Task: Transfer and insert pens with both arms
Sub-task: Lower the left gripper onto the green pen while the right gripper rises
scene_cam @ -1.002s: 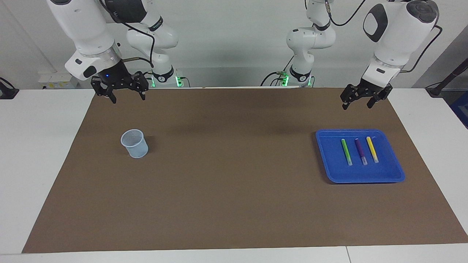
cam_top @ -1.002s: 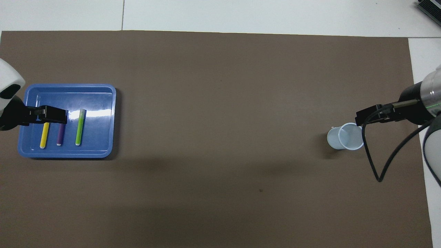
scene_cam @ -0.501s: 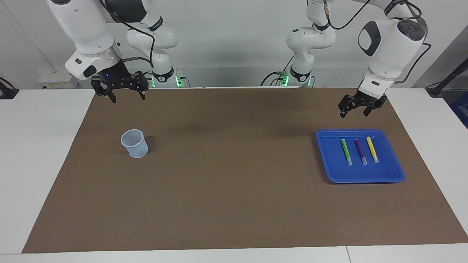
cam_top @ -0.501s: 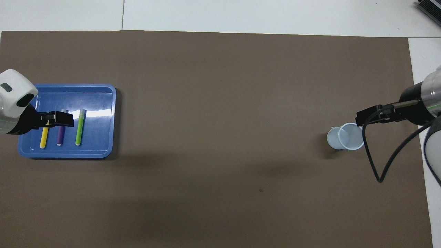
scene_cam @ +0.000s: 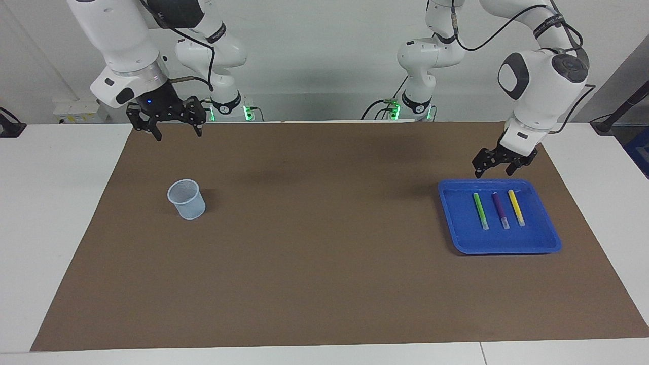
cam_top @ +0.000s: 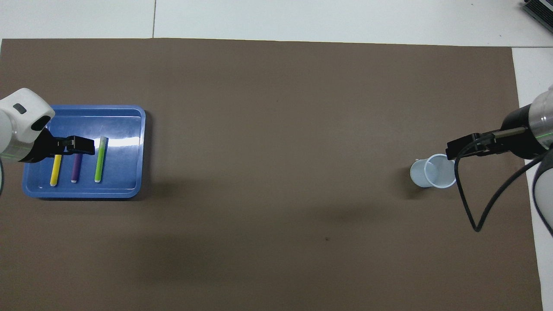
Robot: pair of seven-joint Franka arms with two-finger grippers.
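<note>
Three pens lie side by side in a blue tray (scene_cam: 459, 228) at the left arm's end of the table: green (scene_cam: 480, 210), purple (scene_cam: 499, 210) and yellow (scene_cam: 516, 207). In the overhead view they are yellow, purple (cam_top: 75, 169) and green from left to right in the tray (cam_top: 125, 125). My left gripper (scene_cam: 493, 173) is open and empty, in the air over the tray. From above the left gripper (cam_top: 84, 146) covers the tops of the purple and yellow pens. My right gripper (scene_cam: 178, 136) is open and empty, and it waits high over the mat.
A small pale blue mesh cup (scene_cam: 187, 199) stands upright on the brown mat (scene_cam: 324, 238) at the right arm's end, and it shows in the overhead view (cam_top: 433, 171) too. A black cable (cam_top: 468, 203) loops down from the right arm beside the cup.
My left gripper has come down over the tray, still well above it. The right gripper has barely moved. The pens and the cup have not moved.
</note>
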